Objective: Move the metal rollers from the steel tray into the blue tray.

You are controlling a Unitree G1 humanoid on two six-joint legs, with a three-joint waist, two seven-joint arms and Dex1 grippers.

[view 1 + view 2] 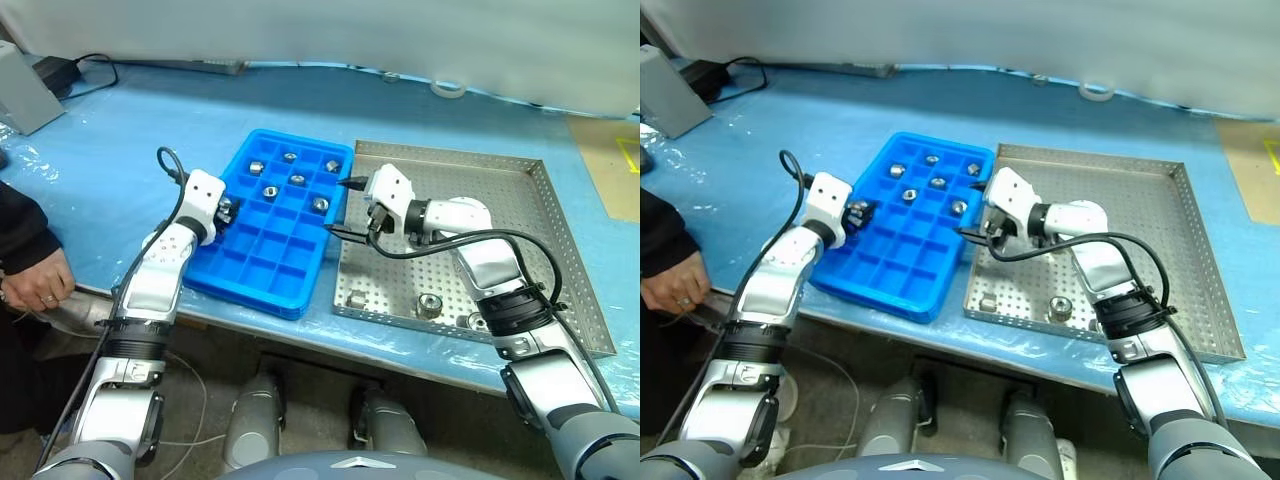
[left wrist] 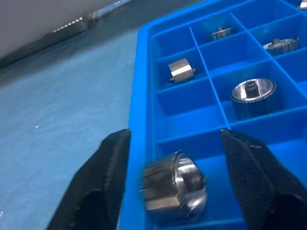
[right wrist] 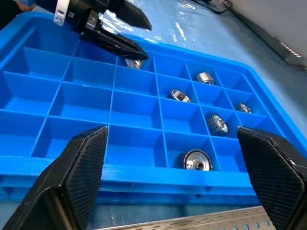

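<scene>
Fingers of the left gripper [image 2: 175, 163] stand apart, one outside the left wall of the bright blue plastic tray with square compartments [image 1: 262, 272] and one above its inside. Between them is one shiny silver ring-shaped metal roller [image 2: 173, 192], lying on its side in an edge compartment; it looks blurred, and I cannot tell if a finger touches it. The black fingers of the right gripper [image 1: 340, 207] are spread wide and hold nothing (they hang at the right rim of the blue tray, pointing over it).

Several more metal rollers lie in the far compartments of the blue tray, one in each: for example one near the far left corner [image 1: 257, 167] and one by the right wall [image 1: 320, 204]. The large grey perforated steel tray with low rims [image 1: 520, 200] stands just beside the blue tray, on its right. In its near part lie a roller [image 1: 430, 304] and a smaller one [image 1: 357, 298]; another piece is partly hidden behind the right arm.

A person's hand [image 1: 40, 282] rests at the table's left edge.
</scene>
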